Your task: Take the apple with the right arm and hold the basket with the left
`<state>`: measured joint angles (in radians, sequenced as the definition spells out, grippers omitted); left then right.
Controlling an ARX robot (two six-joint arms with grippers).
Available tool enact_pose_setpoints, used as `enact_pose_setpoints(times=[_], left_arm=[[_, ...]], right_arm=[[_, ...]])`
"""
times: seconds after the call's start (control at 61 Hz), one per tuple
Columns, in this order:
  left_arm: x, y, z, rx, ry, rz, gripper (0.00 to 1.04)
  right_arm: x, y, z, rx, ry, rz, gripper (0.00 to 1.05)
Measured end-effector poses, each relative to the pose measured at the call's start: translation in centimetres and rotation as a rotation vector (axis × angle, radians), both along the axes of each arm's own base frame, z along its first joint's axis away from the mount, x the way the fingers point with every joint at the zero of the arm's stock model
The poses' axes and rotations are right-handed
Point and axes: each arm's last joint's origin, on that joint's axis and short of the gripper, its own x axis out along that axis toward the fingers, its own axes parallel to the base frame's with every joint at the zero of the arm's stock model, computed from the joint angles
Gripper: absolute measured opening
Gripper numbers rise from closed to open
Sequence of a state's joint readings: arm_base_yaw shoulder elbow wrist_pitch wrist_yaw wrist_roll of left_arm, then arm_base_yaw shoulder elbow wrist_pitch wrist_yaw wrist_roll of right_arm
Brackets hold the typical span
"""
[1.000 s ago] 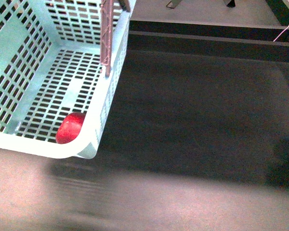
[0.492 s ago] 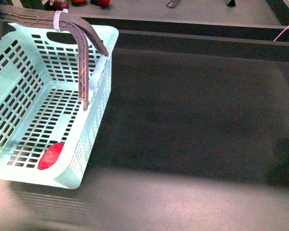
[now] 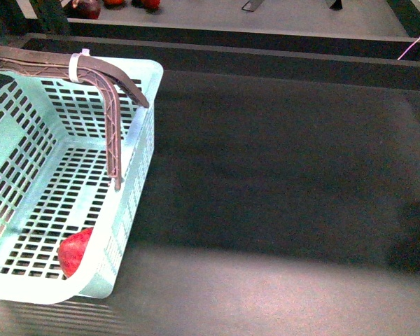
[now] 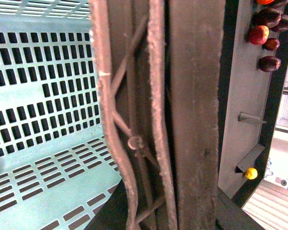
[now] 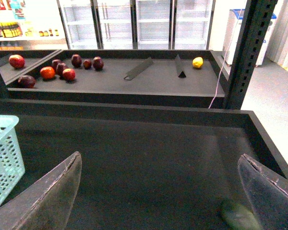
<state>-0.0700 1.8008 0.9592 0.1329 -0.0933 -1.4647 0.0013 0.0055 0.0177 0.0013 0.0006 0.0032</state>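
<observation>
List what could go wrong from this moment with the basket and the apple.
1. The apple lies loose in the near corner of the basket; a tilt could send it rolling across the slotted floor.
2. The basket seems to hang by its ribbed handles, so a swing could knock its wall against the dark shelf.
3. The right hand is open and empty, so it cannot steady anything.

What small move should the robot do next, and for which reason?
Probably keep the basket steady by its handles and hold the right gripper back, empty. The apple already lies on the basket floor in the near corner, and the right gripper is open over the dark shelf, carrying nothing. The left gripper itself cannot be made out.
</observation>
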Motion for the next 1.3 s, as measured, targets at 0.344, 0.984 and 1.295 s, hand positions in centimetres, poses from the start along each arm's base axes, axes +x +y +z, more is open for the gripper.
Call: enact_pose_setpoints(times=[0.344, 0.984, 1.295], left_arm=[[-2.2, -0.8, 4.0, 0.007, -0.009, -0.007, 0.88], [-12.3, -0.2, 7.2, 1.101, -0.605, -0.445, 0.45], [-17.0, 1.3, 4.1, 1.313, -0.559, -0.534, 0.03]], right_arm=[[0.0, 0.0, 0.0, 0.000, 0.000, 0.000, 0.96], [0.0, 0.0, 0.0, 0.000, 0.000, 0.000, 0.96], [0.0, 0.0, 0.0, 0.000, 0.000, 0.000, 0.96]])
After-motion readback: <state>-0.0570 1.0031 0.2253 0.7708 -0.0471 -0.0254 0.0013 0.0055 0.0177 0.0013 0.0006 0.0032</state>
